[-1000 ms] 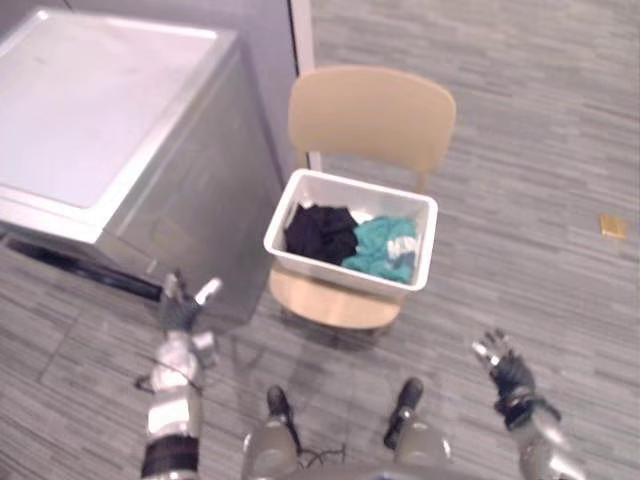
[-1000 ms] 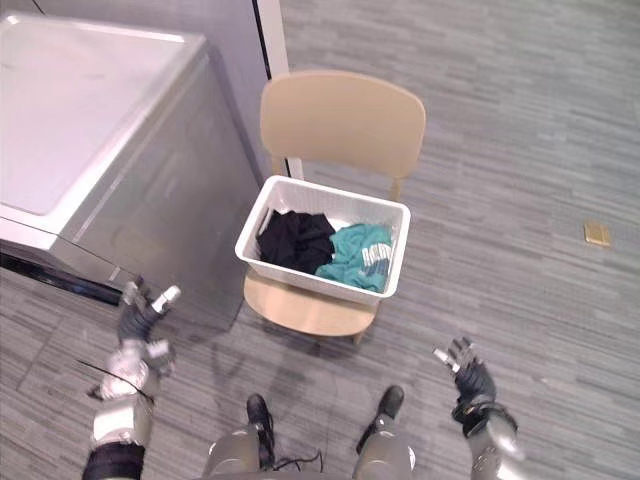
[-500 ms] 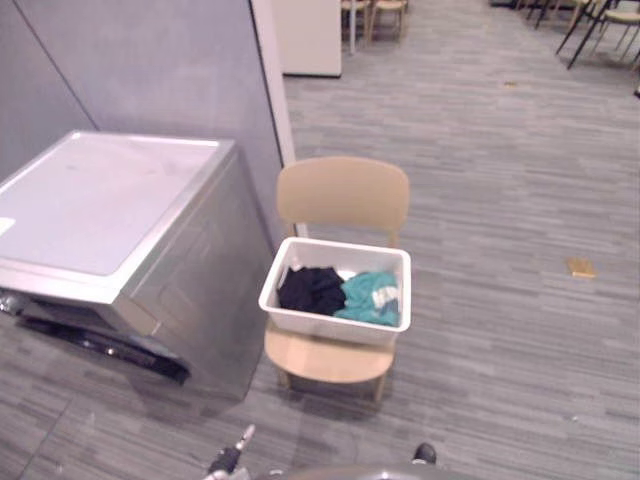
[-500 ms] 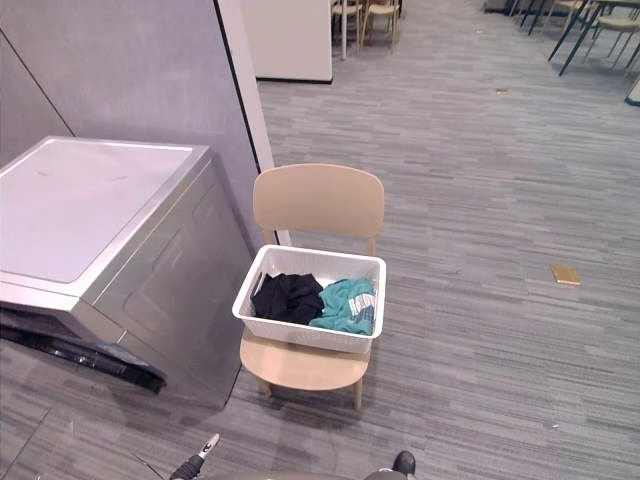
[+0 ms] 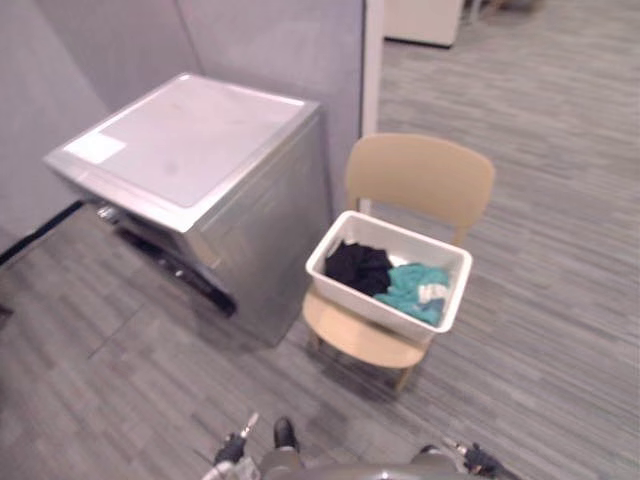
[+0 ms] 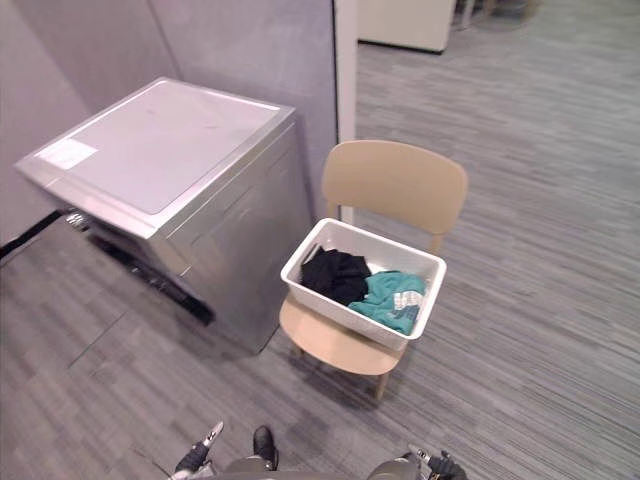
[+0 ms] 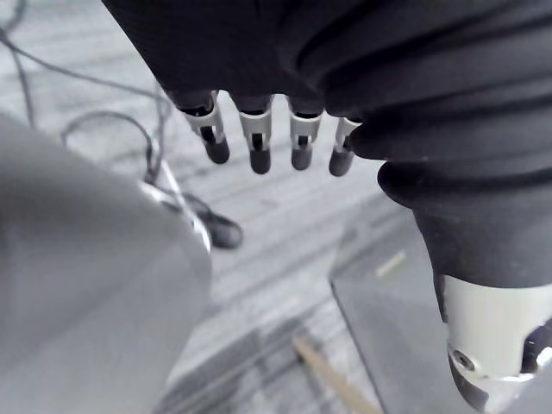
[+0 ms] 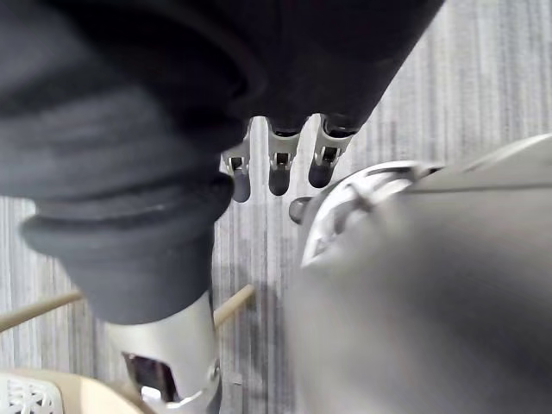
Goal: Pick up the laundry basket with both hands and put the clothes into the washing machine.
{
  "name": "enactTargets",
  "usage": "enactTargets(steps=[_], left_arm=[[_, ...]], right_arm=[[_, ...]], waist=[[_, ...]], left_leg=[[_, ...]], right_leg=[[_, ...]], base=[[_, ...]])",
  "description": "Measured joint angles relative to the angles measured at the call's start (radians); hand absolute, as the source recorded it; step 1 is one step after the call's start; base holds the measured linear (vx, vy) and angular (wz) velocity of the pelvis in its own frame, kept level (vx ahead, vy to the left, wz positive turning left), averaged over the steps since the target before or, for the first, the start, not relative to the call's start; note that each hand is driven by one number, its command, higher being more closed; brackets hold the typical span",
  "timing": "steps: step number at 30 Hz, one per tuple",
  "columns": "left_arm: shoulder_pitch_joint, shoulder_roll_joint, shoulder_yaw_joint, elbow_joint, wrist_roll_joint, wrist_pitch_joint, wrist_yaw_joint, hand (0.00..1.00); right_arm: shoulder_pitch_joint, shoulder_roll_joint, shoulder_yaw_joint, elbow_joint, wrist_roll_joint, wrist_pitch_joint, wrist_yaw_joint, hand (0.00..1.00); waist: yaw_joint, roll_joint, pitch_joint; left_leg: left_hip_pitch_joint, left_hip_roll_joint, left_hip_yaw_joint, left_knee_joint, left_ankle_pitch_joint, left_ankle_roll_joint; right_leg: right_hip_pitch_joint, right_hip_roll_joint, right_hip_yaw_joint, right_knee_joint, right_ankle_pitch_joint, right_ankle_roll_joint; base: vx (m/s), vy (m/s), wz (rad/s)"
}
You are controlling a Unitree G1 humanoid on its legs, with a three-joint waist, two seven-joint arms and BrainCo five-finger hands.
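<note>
A white laundry basket [image 5: 372, 308] rests on the seat of a tan wooden chair [image 5: 420, 175]. Inside it lie a black garment [image 5: 358, 265] and a teal garment [image 5: 412, 288]. The silver washing machine [image 5: 190, 140] stands just left of the chair, its flat top facing up. My left hand [image 5: 232, 450] and my right hand [image 5: 470, 458] sit low near the floor, well short of the basket and touching nothing. In the wrist views the left hand [image 7: 256, 138] and the right hand [image 8: 278, 168] have straight fingers and hold nothing.
A grey partition wall [image 5: 270, 40] with a white post [image 5: 372, 90] rises behind the machine and the chair. A dark strip [image 5: 165, 265] runs along the machine's front. Grey carpet [image 5: 120, 370] lies between me and the chair.
The camera has lifted and swung, so the whole picture shifted. My two hands, raised toward the basket a second ago, now show low at the picture's edge. The basket has not moved on the chair.
</note>
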Motion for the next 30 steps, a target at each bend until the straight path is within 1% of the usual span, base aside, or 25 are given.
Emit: enactTargets(steps=[1, 2, 4, 5, 6, 7, 8, 9, 10, 12, 13, 14, 15, 16, 17, 18, 19, 20, 22, 23, 25, 26, 28, 29, 30], left_arm=[[-0.001, 0.003, 0.019, 0.000, 0.002, -0.004, 0.000, 0.00], [0.013, 0.006, 0.043, 0.004, 0.005, -0.004, 0.003, 0.00], [0.021, 0.007, 0.055, 0.036, 0.007, -0.004, -0.001, 0.00], [0.018, 0.008, 0.057, 0.038, 0.010, -0.003, -0.002, 0.00], [-0.001, 0.005, 0.061, 0.040, 0.027, 0.005, -0.003, 0.00], [-0.023, 0.001, 0.061, 0.041, 0.038, 0.012, -0.004, 0.00], [-0.033, 0.003, 0.062, 0.043, 0.046, 0.014, -0.003, 0.00], [-0.052, 0.018, 0.062, 0.044, 0.060, 0.017, -0.003, 0.00], [-0.057, 0.045, 0.059, 0.045, 0.061, 0.022, -0.003, 0.00], [-0.053, 0.070, 0.039, 0.043, 0.063, 0.024, -0.004, 0.00], [-0.053, 0.077, 0.030, 0.041, 0.063, 0.023, -0.004, 0.00], [-0.063, 0.088, -0.006, 0.035, 0.063, 0.020, -0.004, 0.00], [-0.069, 0.088, -0.025, 0.035, 0.064, 0.016, -0.005, 0.00], [-0.082, 0.086, -0.070, 0.035, 0.065, 0.011, -0.008, 0.00], [-0.082, 0.087, -0.087, 0.037, 0.084, 0.004, -0.013, 0.00], [-0.078, 0.080, -0.092, 0.039, 0.093, 0.002, -0.016, 0.00], [-0.074, 0.083, -0.104, 0.041, 0.102, 0.001, -0.018, 0.00], [-0.067, 0.090, -0.133, 0.058, 0.103, 0.001, -0.023, 0.00], [-0.074, 0.095, -0.160, 0.078, 0.129, 0.001, -0.028, 0.00], [-0.089, 0.086, -0.158, 0.078, 0.150, 0.001, -0.032, 0.00], [-0.108, 0.069, -0.155, 0.083, 0.172, 0.002, -0.040, 0.00], [-0.122, 0.055, -0.140, 0.082, 0.182, 0.005, -0.044, 0.00], [-0.147, 0.033, -0.112, 0.083, 0.187, 0.012, -0.043, 0.00], [-0.164, 0.026, -0.110, 0.083, 0.192, 0.014, -0.043, 0.00], [-0.182, 0.011, -0.119, 0.082, 0.203, 0.017, -0.042, 0.00]], right_arm=[[-0.006, 0.000, -0.010, -0.001, 0.000, -0.005, -0.002, 0.00], [-0.009, -0.008, -0.011, -0.001, 0.000, -0.015, -0.009, 0.00], [0.006, -0.013, -0.020, -0.004, 0.003, -0.020, -0.015, 0.00], [0.007, -0.013, -0.029, -0.005, 0.003, -0.021, -0.014, 0.00], [0.010, -0.014, -0.052, -0.007, 0.003, -0.022, -0.015, 0.00], [0.006, -0.016, -0.076, -0.003, 0.004, -0.021, -0.016, 0.00], [0.001, -0.018, -0.089, 0.009, 0.004, -0.017, -0.015, 0.00], [0.000, 0.009, -0.110, 0.039, 0.003, -0.020, -0.024, 0.00], [-0.007, 0.032, -0.116, 0.054, 0.004, -0.015, -0.034, 0.00], [0.011, 0.042, -0.113, 0.059, 0.033, -0.009, -0.036, 0.00], [0.018, 0.044, -0.111, 0.058, 0.040, -0.010, -0.036, 0.00], [0.021, 0.044, -0.106, 0.057, 0.076, -0.010, -0.035, 0.00], [0.019, 0.043, -0.106, 0.051, 0.088, -0.010, -0.035, 0.00], [0.014, 0.034, -0.107, 0.036, 0.101, -0.015, -0.035, 0.00], [0.007, 0.028, -0.108, 0.026, 0.109, -0.023, -0.033, 0.00], [0.000, 0.028, -0.108, 0.019, 0.109, -0.023, -0.032, 0.00], [-0.009, 0.030, -0.103, 0.011, 0.109, -0.021, -0.028, 0.00], [-0.016, 0.040, -0.067, -0.005, 0.109, -0.021, -0.013, 0.00], [-0.009, 0.095, -0.014, -0.053, 0.119, -0.024, 0.011, 0.00], [-0.003, 0.109, 0.008, -0.081, 0.131, -0.027, 0.015, 0.00], [0.002, 0.111, 0.024, -0.087, 0.153, -0.028, 0.030, 0.00], [0.013, 0.122, 0.032, -0.109, 0.164, -0.029, 0.030, 0.00], [0.029, 0.142, 0.032, -0.138, 0.193, -0.031, 0.027, 0.00], [0.053, 0.151, 0.039, -0.153, 0.198, -0.031, 0.027, 0.00], [0.056, 0.167, 0.026, -0.157, 0.198, -0.031, 0.026, 0.00]], waist=[[0.011, -0.005, 0.002], [0.004, -0.002, 0.001], [-0.019, 0.002, 0.002], [-0.021, 0.003, 0.001], [-0.024, 0.008, -0.002], [-0.020, 0.006, -0.010], [-0.027, 0.004, -0.018], [-0.025, -0.034, -0.016], [-0.011, -0.076, -0.013], [-0.005, -0.083, -0.016], [0.000, -0.091, -0.023], [0.001, -0.102, -0.032], [-0.001, -0.102, -0.033], [-0.009, -0.097, -0.036], [-0.022, -0.093, -0.035], [-0.023, -0.086, -0.032], [-0.020, -0.072, -0.024], [-0.026, -0.042, -0.008], [-0.063, -0.011, -0.002], [-0.074, -0.020, -0.003], [-0.079, -0.024, 0.007], [-0.078, -0.038, 0.019], [-0.083, -0.061, 0.039], [-0.081, -0.093, 0.041], [-0.077, -0.094, 0.040]], left_leg=[[-0.029, 0.005, 0.001, 0.132, 0.004, -0.013], [-0.037, 0.042, 0.015, 0.337, 0.006, -0.017], [0.037, 0.123, 0.038, 0.450, -0.008, -0.041], [0.041, 0.133, 0.041, 0.449, -0.008, -0.041], [0.048, 0.161, 0.052, 0.406, 0.020, -0.088], [0.063, 0.133, 0.055, 0.292, -0.019, -0.231], [0.066, 0.109, 0.053, 0.254, -0.048, -0.255], [0.038, 0.075, 0.038, 0.237, -0.089, -0.247], [0.008, 0.047, 0.021, 0.286, -0.094, -0.246], [-0.003, 0.033, 0.010, 0.345, -0.135, -0.212], [-0.007, 0.017, 0.008, 0.351, -0.145, -0.202], [-0.024, -0.028, -0.006, 0.357, -0.173, -0.157], [-0.035, -0.051, -0.012, 0.357, -0.185, -0.134], [-0.047, -0.099, -0.020, 0.325, -0.190, -0.088], [-0.031, -0.133, -0.036, 0.281, -0.176, -0.047], [-0.019, -0.140, -0.038, 0.259, -0.164, -0.028], [0.007, -0.145, -0.039, 0.226, -0.147, -0.012], [0.048, -0.142, -0.047, 0.179, -0.125, -0.005], [0.120, -0.159, -0.108, 0.048, -0.079, 0.030], [0.138, -0.167, -0.152, 0.007, -0.070, 0.041], [0.147, -0.166, -0.202, -0.014, -0.069, 0.042], [0.163, -0.162, -0.238, -0.028, -0.070, 0.041], [0.182, -0.145, -0.281, -0.044, -0.078, 0.027], [0.180, -0.138, -0.299, -0.037, -0.098, -0.014], [0.179, -0.102, -0.242, -0.004, -0.080, -0.065]], right_leg=[[-0.004, -0.019, -0.004, 0.013, 0.004, 0.003], [0.012, -0.036, -0.024, 0.033, 0.004, 0.004], [0.051, -0.071, -0.093, 0.077, 0.004, 0.005], [0.049, -0.076, -0.099, 0.085, 0.004, 0.005], [0.023, -0.099, -0.111, 0.129, 0.005, 0.007], [-0.014, -0.137, -0.131, 0.180, 0.011, 0.017], [-0.022, -0.156, -0.142, 0.187, 0.021, 0.032], [-0.017, -0.181, -0.172, 0.166, 0.057, 0.045], [0.006, -0.194, -0.183, 0.121, 0.121, 0.031], [0.052, -0.205, -0.178, 0.089, 0.229, 0.015], [0.056, -0.220, -0.170, 0.087, 0.257, 0.010], [0.056, -0.257, -0.146, 0.074, 0.349, -0.013], [0.052, -0.276, -0.143, 0.069, 0.400, -0.039], [0.024, -0.315, -0.125, 0.077, 0.474, -0.104], [-0.025, -0.326, -0.045, 0.149, 0.431, -0.153], [-0.053, -0.305, 0.022, 0.189, 0.370, -0.209], [-0.080, -0.261, 0.106, 0.236, 0.273, -0.246], [-0.093, -0.153, 0.232, 0.305, 0.090, -0.136], [-0.096, 0.086, 0.328, 0.394, -0.174, -0.091], [-0.120, 0.181, 0.358, 0.398, -0.234, -0.066], [-0.167, 0.259, 0.401, 0.363, -0.261, -0.071], [-0.200, 0.294, 0.475, 0.315, -0.261, -0.071], [-0.235, 0.321, 0.607, 0.232, -0.240, -0.061], [-0.227, 0.311, 0.645, 0.165, -0.117, -0.041], [-0.193, 0.327, 0.583, 0.143, -0.130, -0.063]], base=[[-0.03, 0.026, 0.51], [-0.03, 0.023, 0.43], [-0.03, 0.152, 0.76], [0.01, 0.243, 0.83], [0.04, 0.292, 0.77], [0.04, 0.388, 0.99], [0.00, 0.429, 1.11], [-0.08, 0.410, 0.94], [-0.10, 0.386, 0.77], [-0.12, 0.436, 0.44], [-0.13, 0.488, 0.46], [-0.10, 0.315, 0.42], [-0.10, 0.379, 0.58], [-0.03, 0.345, 0.59], [0.01, 0.314, 0.42], [0.05, 0.239, 0.08], [0.05, 0.207, -0.12], [0.04, 0.235, 0.07], [0.04, 0.163, 0.84], [0.05, 0.030, 1.04], [0.08, -0.121, 0.88], [0.13, -0.223, 0.89], [0.13, -0.253, 0.95], [0.20, -0.398, 1.07], [0.22, -0.392, 0.90]])
